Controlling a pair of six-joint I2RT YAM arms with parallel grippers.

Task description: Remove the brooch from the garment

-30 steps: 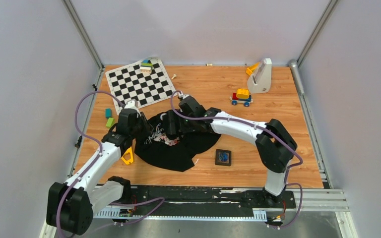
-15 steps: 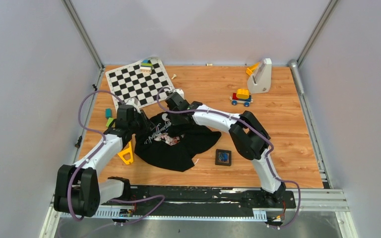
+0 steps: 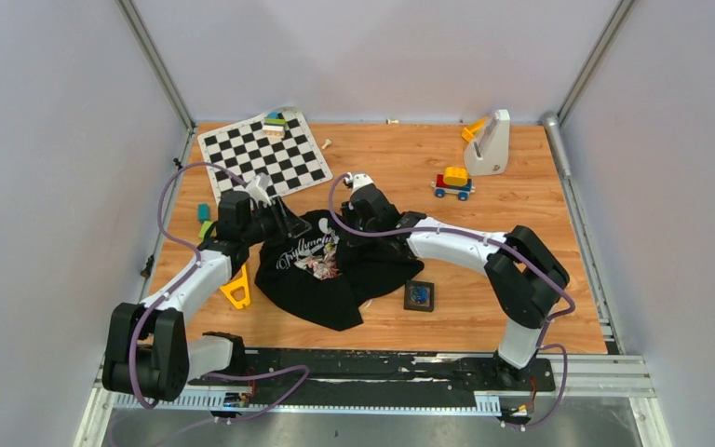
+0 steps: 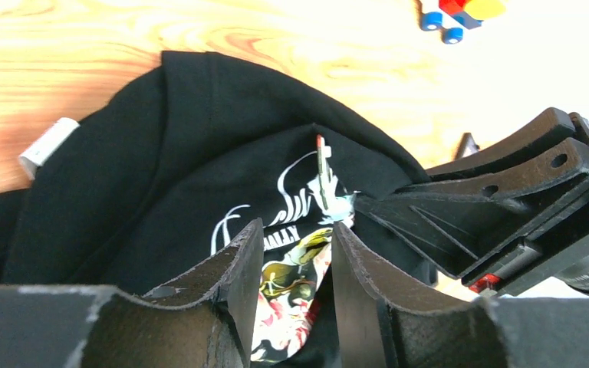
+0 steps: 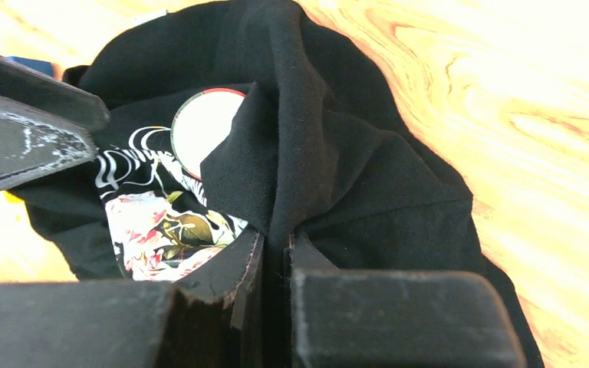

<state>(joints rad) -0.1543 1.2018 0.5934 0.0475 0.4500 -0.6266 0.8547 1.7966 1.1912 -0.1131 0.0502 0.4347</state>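
Observation:
The garment is a black T-shirt (image 3: 330, 279) with a white script and flower print (image 4: 307, 253), lying crumpled mid-table. The brooch (image 3: 418, 295), a white round badge with a red rim, is on the shirt, between the grippers. My left gripper (image 3: 286, 223) (image 4: 295, 230) hovers at the shirt's left edge, open, with only the print showing between its fingers. My right gripper (image 3: 358, 231) (image 5: 276, 245) is shut on a raised fold of the shirt (image 5: 307, 153).
A checkerboard mat (image 3: 261, 158) with stacked blocks (image 3: 275, 121) lies at the back left. A toy car (image 3: 453, 182) and a white stand (image 3: 491, 142) are at the back right. A yellow piece (image 3: 238, 291) and small green blocks (image 3: 205, 222) sit beside the left arm.
The right gripper went from open to shut on the shirt and has pulled a fold to the right. The left gripper has opened wider. More of the print now shows.

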